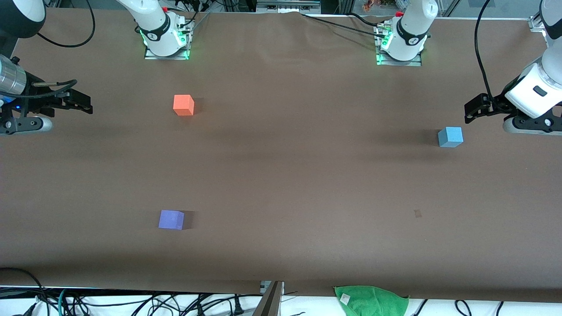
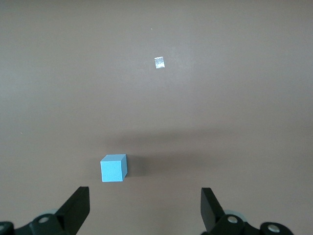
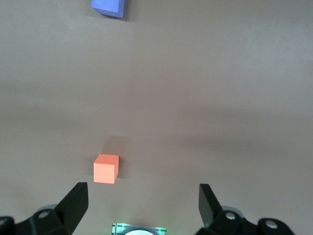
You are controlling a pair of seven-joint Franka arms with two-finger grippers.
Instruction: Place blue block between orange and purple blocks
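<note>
The blue block [image 1: 450, 137] sits on the brown table toward the left arm's end; it also shows in the left wrist view [image 2: 113, 168]. The orange block [image 1: 183, 105] and the purple block [image 1: 171, 219] sit toward the right arm's end, the purple one nearer the front camera. Both show in the right wrist view, orange [image 3: 106, 169] and purple [image 3: 108, 7]. My left gripper [image 1: 470, 112] is open and empty, in the air well above the blue block [image 2: 145, 208]. My right gripper [image 1: 85, 103] is open and empty, high over the table at the right arm's end [image 3: 143, 205].
A green cloth [image 1: 371, 300] hangs over the table's edge nearest the front camera. A small pale mark [image 1: 417, 213] lies on the table, also in the left wrist view [image 2: 159, 62]. The arm bases [image 1: 166, 39] [image 1: 401, 44] stand along the table's top edge.
</note>
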